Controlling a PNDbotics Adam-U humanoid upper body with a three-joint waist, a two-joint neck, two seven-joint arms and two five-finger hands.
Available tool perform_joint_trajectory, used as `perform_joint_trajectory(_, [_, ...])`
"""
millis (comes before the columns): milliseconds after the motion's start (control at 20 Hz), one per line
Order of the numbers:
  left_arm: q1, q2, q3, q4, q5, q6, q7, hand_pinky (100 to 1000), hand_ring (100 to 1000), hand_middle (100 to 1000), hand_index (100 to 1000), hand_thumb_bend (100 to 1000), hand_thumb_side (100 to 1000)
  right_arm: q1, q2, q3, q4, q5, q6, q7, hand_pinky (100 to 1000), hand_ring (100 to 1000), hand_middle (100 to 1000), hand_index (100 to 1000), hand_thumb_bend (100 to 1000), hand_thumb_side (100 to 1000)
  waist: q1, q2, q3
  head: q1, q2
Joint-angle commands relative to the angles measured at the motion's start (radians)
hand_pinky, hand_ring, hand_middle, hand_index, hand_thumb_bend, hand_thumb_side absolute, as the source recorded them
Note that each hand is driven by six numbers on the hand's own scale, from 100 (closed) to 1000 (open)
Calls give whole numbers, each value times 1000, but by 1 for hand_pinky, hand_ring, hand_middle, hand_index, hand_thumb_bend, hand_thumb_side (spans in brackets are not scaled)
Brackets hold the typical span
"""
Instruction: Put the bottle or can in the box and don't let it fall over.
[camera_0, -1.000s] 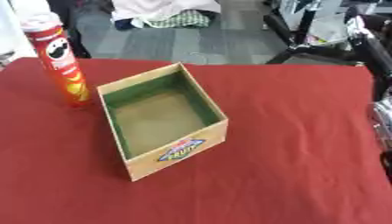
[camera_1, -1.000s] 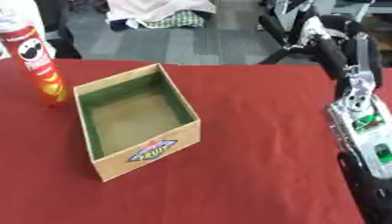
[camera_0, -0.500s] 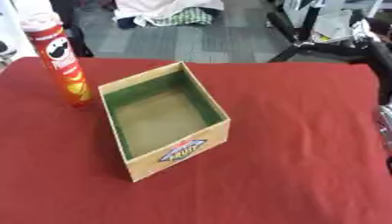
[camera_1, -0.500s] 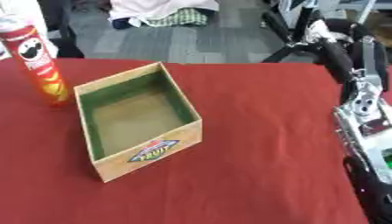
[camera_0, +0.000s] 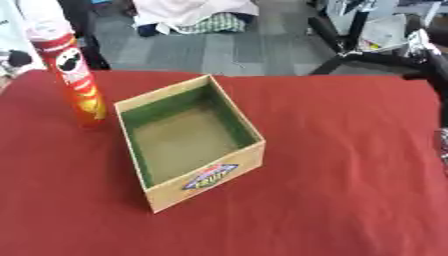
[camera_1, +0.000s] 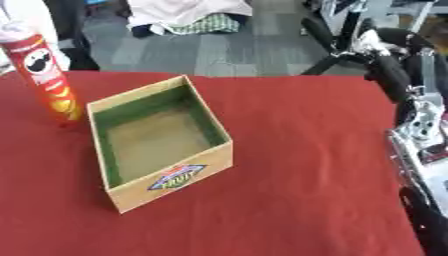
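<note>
**A:** Where does the can stand?

**B:** The red crisp can (camera_0: 73, 80) is upright at the far left of the worktop (camera_0: 332, 190), just beside the far left corner of the box (camera_0: 188, 142), apart from it as far as I can tell. It has not gone in yet.

**A:** And the robot's arms?

**B:** The right arm (camera_1: 418, 125) comes in along the right edge, black and silver, well apart from the can. I see no clear palm or fingers on it, so I cannot tell whether the right robot hand is spread or closed. Only a dark tip of the left robot hand shows, at the left edge of the left eye view.

**A:** How would the can handle?

**B:** I judge it a light, stiff tube, card by the look of it with a glossy printed skin, so somewhat slippery. Tall and narrow, it should tip easily. I would take it round the middle or a little above, fingers and thumb on opposite sides, and keep it vertical.

**A:** The box?

**B:** Open-topped, pale wood or board outside, green lining on the inner walls, a flat dull floor, a coloured label on the near wall. The walls are low against the can, so they will steady only its foot. The worktop wears a red cloth, soft and slightly napped.
</note>
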Motion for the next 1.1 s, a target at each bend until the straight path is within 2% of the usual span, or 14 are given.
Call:
perform_joint_trajectory(50, [-27,21,5,0,-10,-5,-8,887,821,835,795,1000,397,-18,-29,-2,-11,0,-1,3,541,731,771,727,280,518,5,-14,0,4,-15])
perform_joint_trajectory(650, [-73,-18,9,35,-12,-24,-15,889,823,836,794,1000,406,-29,-32,4,-12,-1,-2,8,541,732,771,727,281,519,25,8,-39,13,-37])
perform_joint_trajectory(1100, [-100,-16,13,43,-56,-33,5,915,833,840,794,1000,426,-35,-34,8,-11,-3,-1,12,541,731,771,727,281,520,28,17,-51,23,-37])
